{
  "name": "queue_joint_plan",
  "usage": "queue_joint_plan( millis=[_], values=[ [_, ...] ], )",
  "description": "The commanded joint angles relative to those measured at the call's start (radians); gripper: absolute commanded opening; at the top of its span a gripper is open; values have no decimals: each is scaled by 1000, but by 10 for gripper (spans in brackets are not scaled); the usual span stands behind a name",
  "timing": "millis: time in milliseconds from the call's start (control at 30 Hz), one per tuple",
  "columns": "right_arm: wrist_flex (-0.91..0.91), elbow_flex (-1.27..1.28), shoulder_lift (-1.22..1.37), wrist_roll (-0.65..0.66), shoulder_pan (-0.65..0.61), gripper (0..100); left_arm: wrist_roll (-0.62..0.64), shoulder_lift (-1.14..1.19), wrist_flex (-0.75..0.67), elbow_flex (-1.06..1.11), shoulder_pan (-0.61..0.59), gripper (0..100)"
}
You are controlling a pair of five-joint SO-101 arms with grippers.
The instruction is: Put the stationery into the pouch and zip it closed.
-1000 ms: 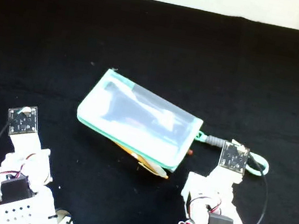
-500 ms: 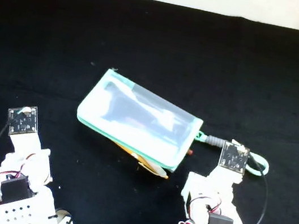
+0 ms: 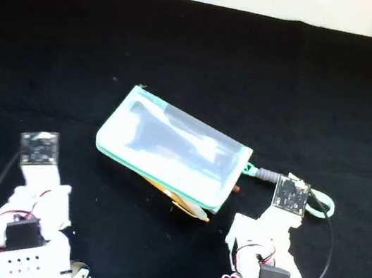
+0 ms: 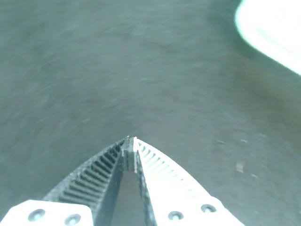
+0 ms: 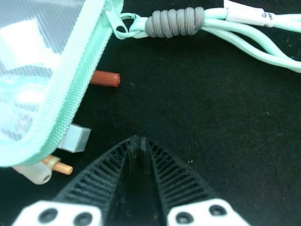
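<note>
Black right pincer: pinched shut on nothing, sitting low over the tabletop just short of the pouch's corner.
Left pincer: closed up and empty too, over bare tabletop, well off to the pouch's side.
Stationery: ends poke out along the pouch's near edge, namely a brown pen end, a grey block and a beige pen with an orange tip beside it. Honestly can't tell if they sit in the mouth or are just tucked under it.
Pouch: see-through with mint trim, lying flat mid-tabletop, a bit beyond both arms. Dark and pale shapes show through it, so I'd guess some bits are inside.
Zip pull: at the corner nearest the right arm, with a grey cord wrap and mint lanyard trailing away.
Progress: partway at best, I reckon.
Left to do: push those ends fully in, then grab the pull and run the zip shut.
</note>
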Motion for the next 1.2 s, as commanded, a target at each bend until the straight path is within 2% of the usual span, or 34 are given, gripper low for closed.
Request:
queue_joint_plan(
  millis=[0, 133, 267, 367, 500, 600, 867, 1000, 1167],
  values=[
    [-16, 139, -7, -8, -16, 9, 3, 8, -84, 16, 168, 7],
    [-71, 128, -7, 38, 2, 17, 3, 8, -164, -22, 200, 7],
    [64, -42, -5, 215, 81, 132, 3, 18, -43, -222, 188, 8],
    [148, -213, -4, 230, 110, 200, 3, 21, 21, -398, 189, 8],
    [156, -404, 1, 292, 114, 164, 3, 61, 100, -615, 189, 8],
    [239, -562, 84, 316, 113, 134, 3, 197, 149, -799, 189, 8],
    [386, -1152, 690, 316, 111, 135, 8, 762, 158, -1359, 189, 8],
    [475, -1411, 1069, 311, 116, 135, 8, 1063, 158, -1442, 189, 8],
    [486, -1583, 1475, 313, 168, 135, 2, 1414, 157, -1461, 188, 8]
  ],
)
